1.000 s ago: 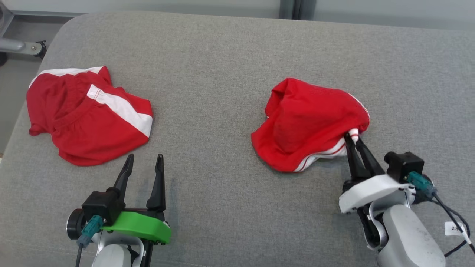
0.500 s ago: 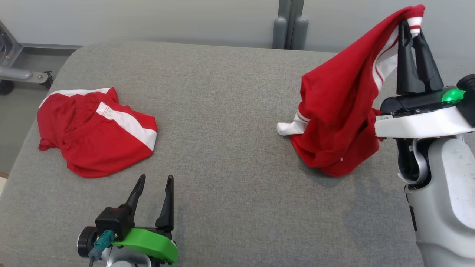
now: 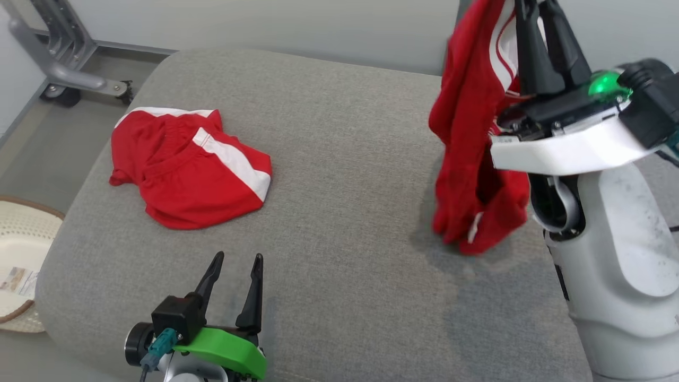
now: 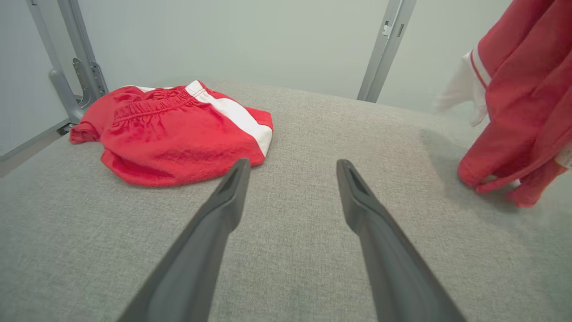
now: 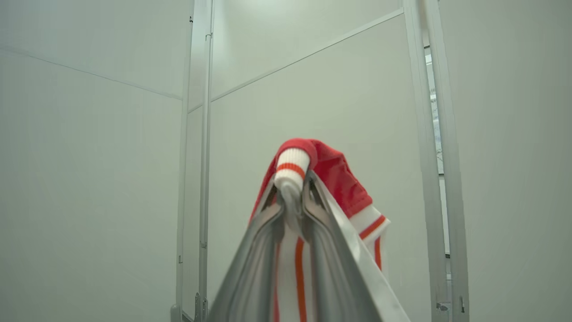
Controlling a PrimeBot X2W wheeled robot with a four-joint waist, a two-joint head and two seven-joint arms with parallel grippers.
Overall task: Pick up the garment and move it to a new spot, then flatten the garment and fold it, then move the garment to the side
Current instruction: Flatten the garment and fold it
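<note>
**Red garment lifted at the right of the cushion**

A grey woven cushion (image 3: 339, 175) with rounded corners takes up most of the head view. Behind it stands a pale, bare wall with grey metal posts. A grey metal frame (image 3: 58, 63) on a small wheel stands on the floor at the upper left. A pale round basket (image 3: 24, 223) sits at the left edge, below the cushion's corner. A slip of paper (image 3: 15, 278) lies inside it (its print is too small to read). A small white tag (image 3: 504, 140) on the right wrist is likewise unreadable.

The right gripper (image 5: 292, 197) is raised at the upper right of the head view, fingers pointing up. Its forearm rises upright from the lower right corner, and a green lamp (image 3: 604, 85) glows on the wrist. The jaws are clamped on a white, red-striped band of the garment (image 3: 467, 159). The red cloth hangs down from there in a long bunch. Its lowest folds reach the cushion at the right, though I cannot tell if they rest on it.

The left gripper (image 3: 238, 257) sits low at the bottom centre-left, just above the cushion, pointing up the frame. Its fingers are spread apart and hold nothing. Red shorts (image 3: 191, 170) with a white stripe lie crumpled at the cushion's upper left, well apart from both grippers.
</note>
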